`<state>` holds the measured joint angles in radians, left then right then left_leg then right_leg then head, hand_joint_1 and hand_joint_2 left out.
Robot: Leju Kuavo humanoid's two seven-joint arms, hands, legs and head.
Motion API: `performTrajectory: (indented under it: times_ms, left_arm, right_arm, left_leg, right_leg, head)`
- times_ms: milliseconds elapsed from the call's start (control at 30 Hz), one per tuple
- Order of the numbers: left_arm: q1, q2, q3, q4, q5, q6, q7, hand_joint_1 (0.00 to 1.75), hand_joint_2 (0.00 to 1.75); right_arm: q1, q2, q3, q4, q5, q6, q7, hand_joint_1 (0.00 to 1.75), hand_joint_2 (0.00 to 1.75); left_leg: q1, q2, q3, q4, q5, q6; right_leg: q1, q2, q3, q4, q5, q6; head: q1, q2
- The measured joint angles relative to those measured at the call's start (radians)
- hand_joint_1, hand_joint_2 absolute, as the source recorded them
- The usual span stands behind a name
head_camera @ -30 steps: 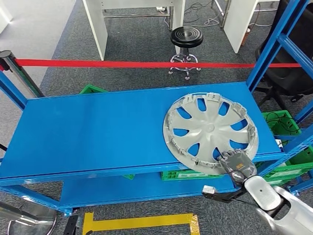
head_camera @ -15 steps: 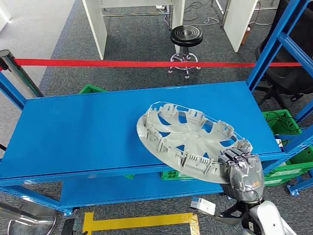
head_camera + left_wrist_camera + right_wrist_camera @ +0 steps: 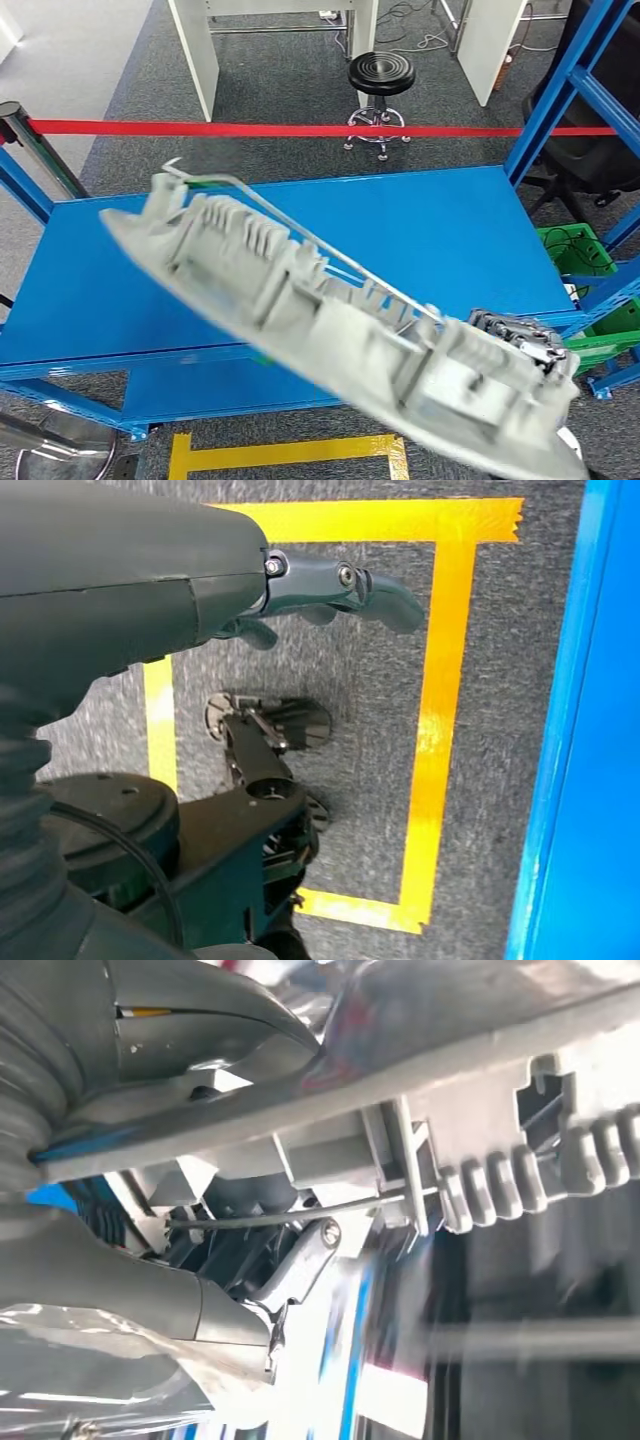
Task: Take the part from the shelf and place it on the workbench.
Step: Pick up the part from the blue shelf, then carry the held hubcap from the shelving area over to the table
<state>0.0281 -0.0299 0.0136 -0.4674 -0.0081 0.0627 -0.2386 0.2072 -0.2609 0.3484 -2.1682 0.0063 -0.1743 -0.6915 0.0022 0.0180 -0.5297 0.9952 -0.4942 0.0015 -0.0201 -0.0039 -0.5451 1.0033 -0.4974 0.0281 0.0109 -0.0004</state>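
The part is a silver-grey wheel cover (image 3: 324, 330), lifted off the blue shelf (image 3: 90, 290) and tilted edge-on close to the head camera, blurred by motion. My right hand (image 3: 521, 338) grips its rim at the lower right. In the right wrist view the cover's ribbed rim (image 3: 483, 1090) lies across the fingers (image 3: 302, 1260), which hook under a wire ring. In the left wrist view my left hand (image 3: 317, 585) hangs over the grey carpet with its fingers stretched out and nothing in it.
A yellow tape square (image 3: 438, 710) marks the floor in front of the shelf. Green crates (image 3: 577, 250) sit under and right of the shelf. A red barrier tape (image 3: 302, 130) and a black stool (image 3: 381, 75) stand behind it. Blue uprights (image 3: 558, 90) rise at the right.
My right hand has lifted the wheel cover off the shelf, tipped it up and swung it toward the camera and leftward. The shelf top now lies bare.
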Motion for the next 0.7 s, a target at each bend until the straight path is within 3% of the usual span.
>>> performTrajectory:
  times_ms: [200, 333, 433, 600, 633, 700]
  left_arm:
    - [0.006, 0.006, 0.015, -0.032, -0.017, -0.002, 0.009, 0.00, 1.75]
    - [0.025, 0.007, 0.042, -0.065, -0.035, -0.007, 0.010, 0.00, 1.75]
    - [0.059, 0.006, 0.081, -0.108, -0.061, -0.033, 0.017, 0.00, 1.75]
    - [0.116, -0.004, 0.151, -0.186, -0.144, -0.090, 0.036, 0.00, 1.75]
    - [0.124, -0.008, 0.160, -0.199, -0.167, -0.096, 0.040, 0.00, 1.75]
    - [0.130, -0.018, 0.175, -0.218, -0.212, -0.101, 0.048, 0.00, 1.75]
  right_arm:
    - [-0.006, 0.037, -0.020, -0.045, -0.054, 0.121, -0.006, 1.75, 1.75]
    - [0.005, 0.093, -0.073, -0.042, -0.149, 0.345, -0.004, 1.75, 1.75]
    - [0.020, 0.134, -0.113, -0.017, -0.171, 0.439, 0.000, 1.75, 1.75]
    - [0.021, 0.161, -0.130, 0.044, -0.131, 0.439, 0.031, 1.75, 1.75]
    - [0.017, 0.163, -0.130, 0.052, -0.126, 0.432, 0.035, 1.75, 1.75]
    - [0.006, 0.166, -0.128, 0.065, -0.111, 0.410, 0.045, 1.75, 1.75]
  left_leg:
    - [0.000, 0.000, 0.000, 0.000, 0.000, 0.000]
    - [0.000, 0.000, 0.000, 0.000, 0.000, 0.000]
    - [0.000, 0.000, 0.000, 0.000, 0.000, 0.000]
    - [-0.003, 0.001, 0.001, -0.003, 0.006, 0.022]
    - [-0.001, 0.003, 0.005, -0.016, 0.016, 0.028]
    - [0.005, 0.008, 0.010, -0.039, 0.034, 0.038]
  right_leg:
    - [0.000, 0.000, 0.000, 0.000, 0.000, 0.000]
    - [0.000, 0.000, 0.000, 0.000, 0.000, 0.000]
    - [0.000, 0.001, 0.000, 0.000, 0.000, 0.000]
    - [-0.007, 0.000, 0.003, -0.009, 0.009, 0.016]
    - [-0.006, 0.000, 0.000, -0.007, 0.002, 0.020]
    - [-0.004, 0.002, -0.025, 0.050, -0.046, 0.023]
  head:
    - [0.000, 0.000]
    - [0.000, 0.000]
    - [0.000, 0.000]
    - [-0.002, 0.000]
    - [-0.001, 0.000]
    - [0.002, 0.000]
